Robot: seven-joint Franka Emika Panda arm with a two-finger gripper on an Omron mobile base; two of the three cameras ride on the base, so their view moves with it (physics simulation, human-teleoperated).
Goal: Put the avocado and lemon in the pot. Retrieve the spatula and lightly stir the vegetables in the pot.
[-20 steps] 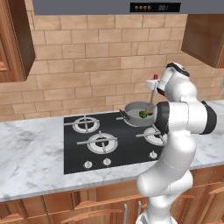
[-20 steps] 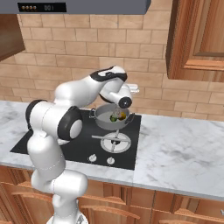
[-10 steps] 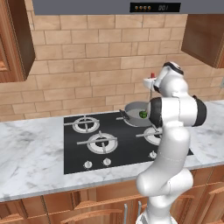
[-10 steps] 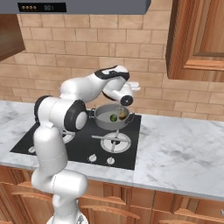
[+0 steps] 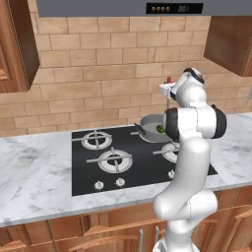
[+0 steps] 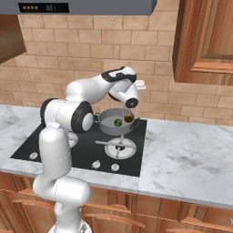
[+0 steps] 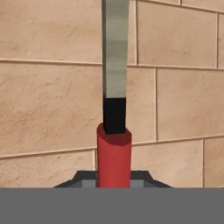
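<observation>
Hand (image 6: 129, 110) clamped on spatula (image 7: 114, 131), red handle between the fingers, silver shaft against the brick wall. Since a second ago the wrist has swung and lifted slightly. Pot (image 6: 114, 123) unmoved on the far right burner; green piece inside, yellow beside it probably the lemon (image 6: 128, 119).

Grey pot (image 6: 112, 127) on a black stove (image 5: 98, 170), green and yellow bits inside. Spatula (image 7: 114, 131) has a red handle and silver head; tan brick wall (image 5: 98, 83), white-grey marble counter (image 6: 186, 159).
</observation>
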